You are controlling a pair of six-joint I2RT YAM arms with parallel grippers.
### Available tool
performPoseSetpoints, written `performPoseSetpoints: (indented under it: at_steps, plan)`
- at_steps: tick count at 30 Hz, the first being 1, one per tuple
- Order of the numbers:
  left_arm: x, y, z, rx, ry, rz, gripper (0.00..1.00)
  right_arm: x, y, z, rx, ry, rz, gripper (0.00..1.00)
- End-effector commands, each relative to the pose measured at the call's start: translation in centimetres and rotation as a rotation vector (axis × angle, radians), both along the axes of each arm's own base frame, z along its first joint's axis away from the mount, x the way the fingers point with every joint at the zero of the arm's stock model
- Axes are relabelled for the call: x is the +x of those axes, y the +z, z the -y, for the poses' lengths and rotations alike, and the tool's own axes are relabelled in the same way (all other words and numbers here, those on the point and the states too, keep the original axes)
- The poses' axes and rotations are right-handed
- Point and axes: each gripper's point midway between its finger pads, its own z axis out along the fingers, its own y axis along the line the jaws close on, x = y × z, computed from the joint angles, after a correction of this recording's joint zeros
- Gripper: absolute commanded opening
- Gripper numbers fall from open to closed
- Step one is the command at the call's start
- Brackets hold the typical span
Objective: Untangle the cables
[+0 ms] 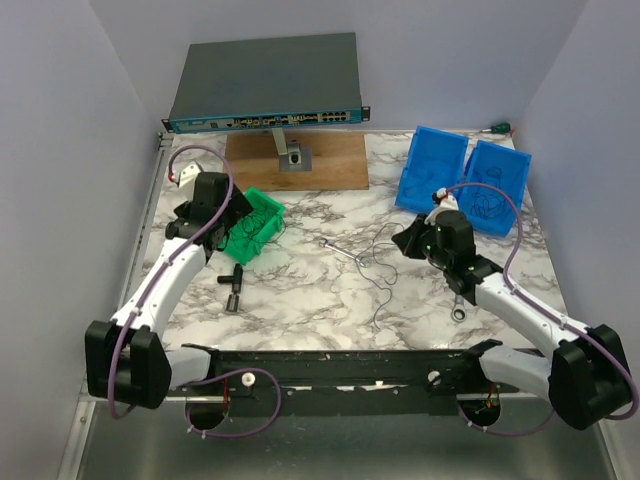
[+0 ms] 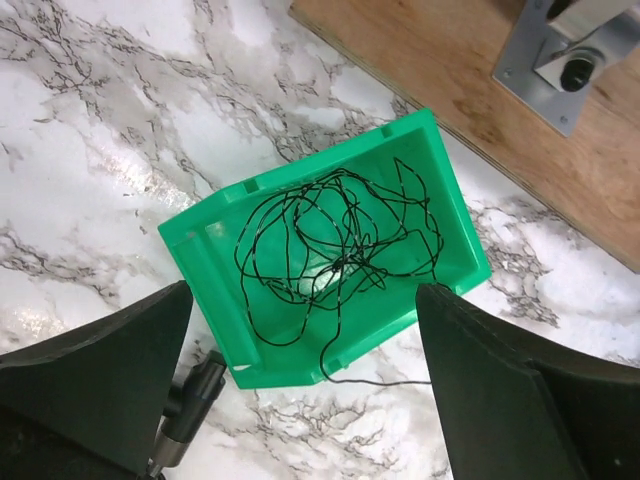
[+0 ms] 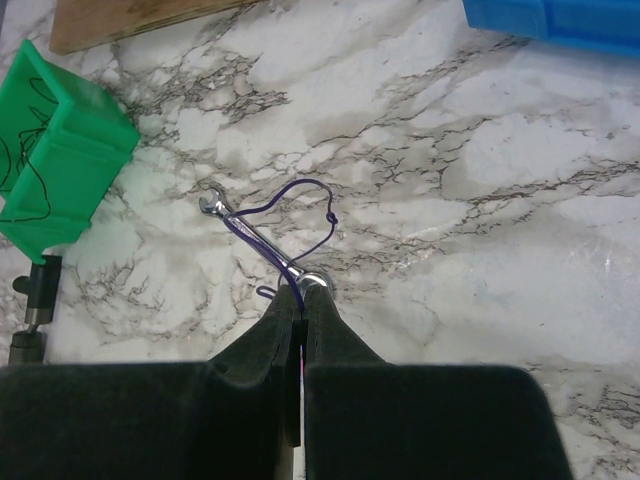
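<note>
Left tool point(image 2: 305, 295) wide, right tool point(image 3: 302, 290) tight.

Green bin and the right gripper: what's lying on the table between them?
A small silver wrench with a thin cable looped along it. Both show in the top view and, closer, in the right wrist view.

Left wrist view: the fingers point(image 2: 90, 390) of the left gripper point(image 2: 303, 300) are cut off by the lower edge. A dark cylindrical part point(image 2: 195, 400) is half hidden behind one, and a strand of the black cable point(image 2: 345, 235) is lost behind the other. The metal bracket point(image 2: 560, 50) is cropped at the top edge.

Right wrist view: the green bin point(image 3: 60, 160) and blue bin point(image 3: 560, 20) are cropped by the frame. One end of the thin purple cable point(image 3: 290, 195) is concealed between the closed fingers of the right gripper point(image 3: 302, 290).
</note>
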Motion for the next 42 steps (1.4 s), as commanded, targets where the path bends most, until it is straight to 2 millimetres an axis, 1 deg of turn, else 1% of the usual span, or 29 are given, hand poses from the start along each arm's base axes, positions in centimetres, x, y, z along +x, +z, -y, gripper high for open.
performPoseSetpoints:
  at_steps: [1,5,7,9,11,13,15,17,19,22,24,26,27,28,29,31,34,39,40,41,42]
  plan:
    - [-1.5,1.8,0.8,-0.049,-0.055,0.069,0.99,0.3,0.6,-1.0,0.015,0.045,-0.009,0.01]
    - [-2.4,2.9,0.8,-0.061,-0.073,0.116,0.99,0.5,0.6,-1.4,0.017,0.064,-0.019,0.01]
    - [-2.6,3.2,0.9,-0.053,-0.084,0.123,0.99,0.6,0.7,-1.5,0.019,0.065,-0.017,0.01]
    - [-2.4,3.2,1.4,-0.056,-0.117,0.121,0.99,0.6,0.9,-1.5,0.017,0.065,-0.011,0.01]
    - [-2.2,2.9,2.6,-0.082,-0.183,0.11,0.99,0.7,1.1,-1.4,0.016,0.062,-0.009,0.01]
    - [-2.1,2.4,4.3,-0.118,-0.25,0.088,0.98,0.7,1.1,-1.4,0.011,0.06,-0.01,0.01]
    - [-2.2,1.9,6.7,-0.126,-0.348,0.084,0.99,0.6,1.1,-1.2,0.007,0.057,-0.008,0.01]
    - [-2.6,0.9,8.7,-0.115,-0.416,0.062,0.98,0.5,1.0,-1.1,0.004,0.055,-0.009,0.01]
    - [-3.0,-0.1,10.2,-0.096,-0.453,0.034,0.98,0.5,1.1,-1.1,0.004,0.051,-0.006,0.01]
    - [-3.3,-1.6,11.8,-0.039,-0.475,-0.008,0.97,0.5,1.1,-1.0,0.001,0.052,-0.006,0.01]
    - [-3.0,-2.3,12.2,0.023,-0.473,-0.028,0.92,0.4,1.1,-1.0,0.0,0.05,-0.004,0.01]
    - [-2.6,-2.8,12.2,0.126,-0.466,-0.056,0.88,0.3,1.1,-0.9,-0.002,0.05,-0.003,0.01]
    - [-2.1,-2.9,12.0,0.18,-0.455,-0.072,0.85,0.3,1.1,-0.8,-0.004,0.048,-0.005,0.01]
    - [-1.9,-3.3,12.0,0.225,-0.461,-0.099,0.83,0.3,1.1,-0.8,-0.004,0.048,-0.002,0.01]
    - [-1.5,-3.3,12.2,0.258,-0.462,-0.11,0.81,0.3,1.1,-0.7,-0.006,0.047,0.0,0.01]
    - [-0.9,-4.0,12.3,0.318,-0.459,-0.157,0.78,0.3,1.2,-0.7,-0.006,0.042,0.003,0.01]
    - [-0.3,-5.0,12.1,0.383,-0.448,-0.21,0.71,0.4,1.3,-0.7,-0.005,0.042,0.007,0.01]
    - [0.1,-6.2,11.9,0.426,-0.445,-0.249,0.61,0.5,1.4,-0.8,-0.005,0.043,0.009,0.01]
    - [0.1,-6.4,11.9,0.43,-0.446,-0.256,0.56,0.5,1.4,-0.8,-0.006,0.044,0.011,0.01]
    - [0.2,-6.5,11.9,0.435,-0.443,-0.259,0.49,0.6,1.4,-0.8,-0.006,0.043,0.012,0.01]
    - [0.3,-6.5,11.9,0.435,-0.442,-0.259,0.39,0.6,1.5,-0.8,-0.004,0.042,0.013,0.01]
